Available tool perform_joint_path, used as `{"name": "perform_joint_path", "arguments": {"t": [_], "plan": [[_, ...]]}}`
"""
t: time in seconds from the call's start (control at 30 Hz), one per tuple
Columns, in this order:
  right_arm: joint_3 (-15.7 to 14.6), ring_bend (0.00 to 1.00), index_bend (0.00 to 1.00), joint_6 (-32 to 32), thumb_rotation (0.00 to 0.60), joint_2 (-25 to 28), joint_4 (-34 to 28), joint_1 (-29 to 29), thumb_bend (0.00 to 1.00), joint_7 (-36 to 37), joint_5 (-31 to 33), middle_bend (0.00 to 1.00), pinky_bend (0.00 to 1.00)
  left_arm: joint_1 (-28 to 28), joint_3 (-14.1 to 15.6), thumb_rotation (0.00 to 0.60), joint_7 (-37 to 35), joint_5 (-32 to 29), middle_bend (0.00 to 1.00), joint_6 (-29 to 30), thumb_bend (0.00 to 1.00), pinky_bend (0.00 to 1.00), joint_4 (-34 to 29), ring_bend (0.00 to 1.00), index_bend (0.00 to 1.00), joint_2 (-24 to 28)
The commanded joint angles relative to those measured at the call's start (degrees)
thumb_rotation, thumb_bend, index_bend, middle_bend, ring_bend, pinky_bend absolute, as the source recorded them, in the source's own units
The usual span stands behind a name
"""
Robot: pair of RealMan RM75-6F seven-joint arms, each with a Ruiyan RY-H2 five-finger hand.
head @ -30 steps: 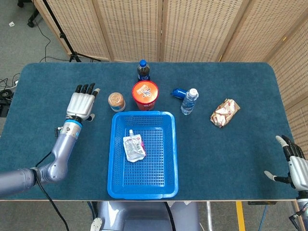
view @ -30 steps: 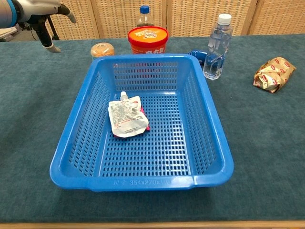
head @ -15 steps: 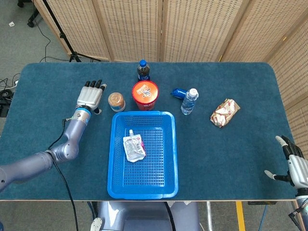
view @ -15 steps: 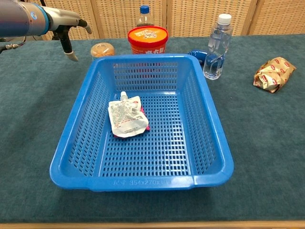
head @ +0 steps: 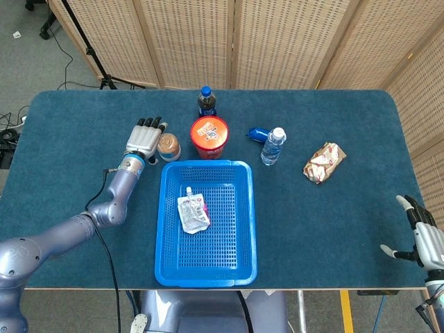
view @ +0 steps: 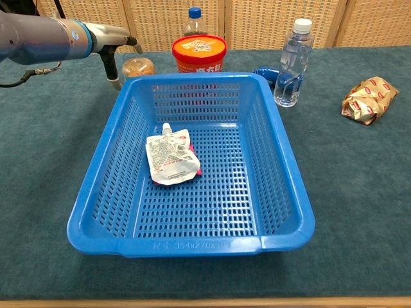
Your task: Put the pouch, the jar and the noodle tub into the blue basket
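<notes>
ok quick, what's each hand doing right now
Left hand: open, holds nothing, fingers apart right beside the jar.
Right hand: open, holds nothing, at the table's edge.

You're working in a lab-like recording space: behind the blue-carpeted surface (head: 333, 229) stand woven folding screens (head: 277, 41), a tripod (head: 87, 48) and floor cables (head: 66, 48).

Blue basket (view: 192, 246) front rim: embossed digits, possibly "354x270"; other labels illegible.
</notes>
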Motion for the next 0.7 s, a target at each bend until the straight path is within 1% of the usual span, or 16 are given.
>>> {"name": "perform_joint_path", "arguments": {"t": [0.03, 0.07, 0.13, 0.23, 0.3, 0.33, 0.37, 0.43, 0.5, 0.63, 0.7], "plan": [[0.01, 0.00, 0.00, -0.04, 0.600, 0.08, -0.04, -0.03, 0.15, 0.06, 0.10, 0.00, 0.00, -0.26, -0.30, 0.600, -2.26, 2.83, 0.00, 0.91, 0.22, 0.10, 3.27, 0.00, 0.10, -2.73], [0.03, 0.00, 0.00, -0.12, 0.600, 0.07, -0.02, 0.00, 0.15, 0.03, 0.14, 0.00, 0.00, -0.19, -0.23, 0.600, -2.71, 3.71, 0.00, 1.20, 0.22, 0.12, 4.31, 0.00, 0.14, -3.52], [0.04, 0.00, 0.00, 0.02, 0.600, 0.07, -0.11, -0.02, 0.15, -0.08, 0.04, 0.00, 0.00, 0.03, -0.27, 0.600, -3.76, 4.93, 0.00, 1.27, 0.24, 0.16, 5.78, 0.00, 0.27, -4.83], [-0.05, 0.00, 0.00, 0.10, 0.600, 0.13, -0.30, -0.05, 0.15, -0.22, -0.16, 0.00, 0.00, 0.39, -0.14, 0.600, -4.85, 6.61, 0.01, 1.14, 0.26, 0.20, 7.47, 0.01, 0.39, -6.28], [-0.02, 0.00, 0.00, 0.26, 0.600, 0.15, -0.39, -0.10, 0.15, -0.35, -0.16, 0.00, 0.00, 0.59, -0.03, 0.600, -5.00, 7.46, 0.06, 1.42, 0.30, 0.25, 8.59, 0.04, 0.48, -7.22], [0.00, 0.00, 0.00, 0.32, 0.600, 0.18, -0.41, -0.12, 0.16, -0.38, -0.15, 0.00, 0.00, 0.65, -0.06, 0.600, -5.02, 7.71, 0.08, 1.51, 0.31, 0.27, 8.93, 0.07, 0.52, -7.52], [-0.01, 0.00, 0.00, 0.35, 0.600, 0.21, -0.47, -0.14, 0.16, -0.41, -0.17, 0.00, 0.00, 0.76, -0.21, 0.600, -5.04, 8.04, 0.13, 2.10, 0.34, 0.29, 9.34, 0.10, 0.56, -7.92], [-0.01, 0.00, 0.00, 0.37, 0.600, 0.23, -0.53, -0.16, 0.16, -0.48, -0.17, 0.00, 0.00, 0.98, -0.48, 0.600, -5.20, 8.69, 0.22, 3.12, 0.38, 0.34, 9.71, 0.17, 0.61, -8.40], [-0.03, 0.00, 0.00, 0.44, 0.600, 0.25, -0.64, -0.16, 0.15, -0.57, -0.26, 0.00, 0.00, 1.36, -0.82, 0.600, -5.53, 9.96, 0.27, 5.26, 0.40, 0.37, 9.99, 0.21, 0.65, -8.83], [-0.09, 0.00, 0.00, 0.56, 0.600, 0.27, -0.79, -0.16, 0.16, -0.72, -0.49, 0.00, 0.00, 2.06, -1.32, 0.600, -6.10, 12.01, 0.32, 7.96, 0.43, 0.39, 9.90, 0.24, 0.71, -8.78], [-0.11, 0.00, 0.00, 0.80, 0.600, 0.34, -1.03, -0.19, 0.15, -0.86, -0.72, 0.00, 0.00, 2.77, -1.78, 0.600, -6.77, 13.82, 0.34, 10.59, 0.44, 0.40, 8.72, 0.26, 0.73, -7.87]]}}
